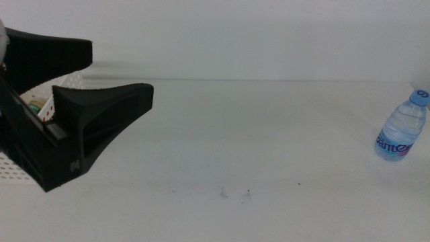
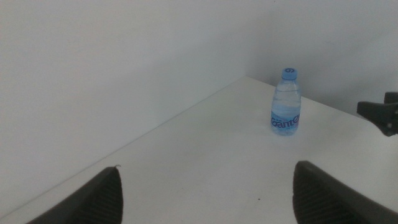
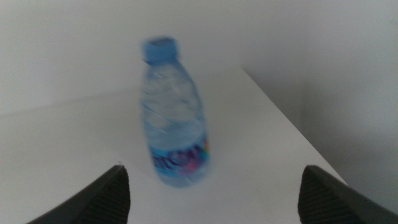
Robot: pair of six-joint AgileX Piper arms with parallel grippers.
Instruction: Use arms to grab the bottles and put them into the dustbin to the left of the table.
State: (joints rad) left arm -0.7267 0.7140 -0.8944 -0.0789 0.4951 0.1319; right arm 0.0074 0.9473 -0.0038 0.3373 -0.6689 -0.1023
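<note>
A clear water bottle [image 1: 401, 128] with a blue cap and label stands upright near the table's far right edge. My left gripper [image 1: 121, 72] hangs at the left side of the table [image 1: 255, 134], over the white perforated dustbin [image 1: 67, 82], open and holding nothing. Something with a green label lies inside the dustbin. The left wrist view shows the bottle [image 2: 286, 102] far off and my left gripper [image 2: 208, 180] open. Close in front of my open right gripper [image 3: 213, 177] stands the bottle [image 3: 174, 118], blurred and not between the jaws. My right gripper is outside the middle view.
The table's right edge runs just beyond the bottle, and a white wall stands behind the table. A dark part of the right arm's gripper [image 2: 380, 115] shows beside the bottle in the left wrist view. A few tiny specks [image 1: 235, 193] mark the tabletop near the front.
</note>
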